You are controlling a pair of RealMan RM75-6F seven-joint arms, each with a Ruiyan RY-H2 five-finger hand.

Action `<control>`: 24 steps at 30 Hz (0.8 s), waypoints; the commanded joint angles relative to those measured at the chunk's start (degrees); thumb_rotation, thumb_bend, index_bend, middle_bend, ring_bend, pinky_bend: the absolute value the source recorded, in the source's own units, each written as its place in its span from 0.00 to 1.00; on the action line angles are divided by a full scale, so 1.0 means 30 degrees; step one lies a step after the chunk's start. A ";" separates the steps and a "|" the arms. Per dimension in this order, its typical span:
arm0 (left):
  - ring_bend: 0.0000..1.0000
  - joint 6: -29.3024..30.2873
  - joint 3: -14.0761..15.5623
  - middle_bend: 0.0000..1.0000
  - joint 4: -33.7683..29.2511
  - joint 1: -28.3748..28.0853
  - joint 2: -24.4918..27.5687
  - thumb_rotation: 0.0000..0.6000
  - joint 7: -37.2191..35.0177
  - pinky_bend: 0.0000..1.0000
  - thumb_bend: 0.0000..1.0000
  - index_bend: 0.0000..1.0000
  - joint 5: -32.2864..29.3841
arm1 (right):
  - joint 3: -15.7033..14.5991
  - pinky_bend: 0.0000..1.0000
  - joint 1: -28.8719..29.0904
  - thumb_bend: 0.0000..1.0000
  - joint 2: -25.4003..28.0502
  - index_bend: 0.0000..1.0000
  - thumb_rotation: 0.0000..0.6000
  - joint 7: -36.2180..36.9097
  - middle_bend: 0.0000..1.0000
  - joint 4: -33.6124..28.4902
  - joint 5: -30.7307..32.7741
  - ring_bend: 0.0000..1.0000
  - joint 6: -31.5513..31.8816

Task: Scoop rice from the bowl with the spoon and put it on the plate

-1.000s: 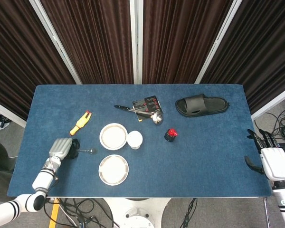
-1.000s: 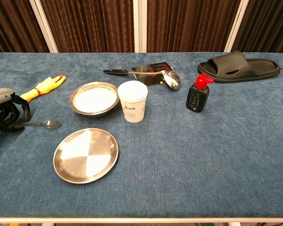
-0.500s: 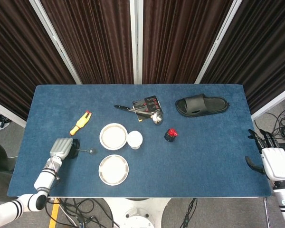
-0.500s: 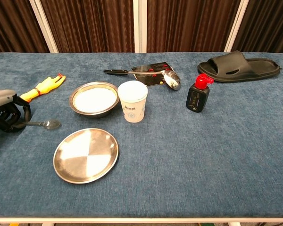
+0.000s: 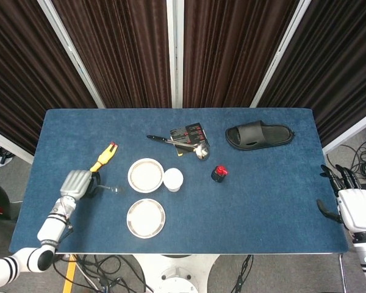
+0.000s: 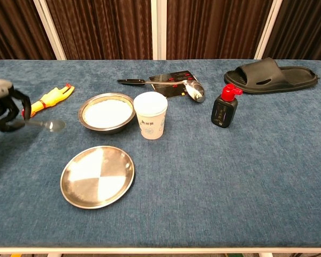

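At the left side of the table (image 6: 246, 203), the left hand (image 6: 4, 110) holds the spoon (image 6: 47, 125) by its handle, fingers curled round it. A second ago the spoon lay flat on the cloth beside that hand; now hand and spoon sit higher and farther back in the chest view, the spoon's bowl seemingly clear of the cloth — so the pickup looks done and the scooping itself is not yet begun.

The bowl (image 6: 106, 112) of rice stands to the right of the spoon, with the empty plate (image 6: 98, 175) just nearer than it. Between spoon and bowl the cloth is bare, which gives a straight run to the right. A yellow toy (image 6: 49, 99) lies just behind the hand, close enough to catch on a backward swing. A paper cup (image 6: 150, 122) stands hard against the bowl's right side — I judge an overshoot across the rim could tip it. The plate lies near the table's front edge, with little room beyond it.

The right hand (image 5: 354, 207) hangs off the right edge, well apart from everything, fingers apart and holding nothing.
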 commanded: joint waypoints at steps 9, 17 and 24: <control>0.87 -0.0963 -0.1636 0.90 -0.1447 -0.3418 0.0576 1.00 0.4775 1.00 0.51 0.63 -0.2538 | 0.0121 0.07 0.0090 0.27 0.0440 0.06 1.00 -0.0401 0.23 -0.0475 -0.0315 0.00 0.0286; 0.87 -0.1063 -0.1411 0.90 0.0238 -0.5728 -0.1304 1.00 0.8692 1.00 0.52 0.63 -0.5578 | 0.0131 0.07 0.0045 0.27 0.0667 0.06 1.00 -0.0549 0.23 -0.0714 -0.0294 0.00 0.0378; 0.87 0.0840 -0.0334 0.90 0.0827 -0.6923 -0.2610 1.00 1.3149 1.00 0.53 0.63 -0.7259 | 0.0100 0.07 0.0003 0.27 0.0674 0.06 1.00 -0.0512 0.23 -0.0696 -0.0194 0.00 0.0331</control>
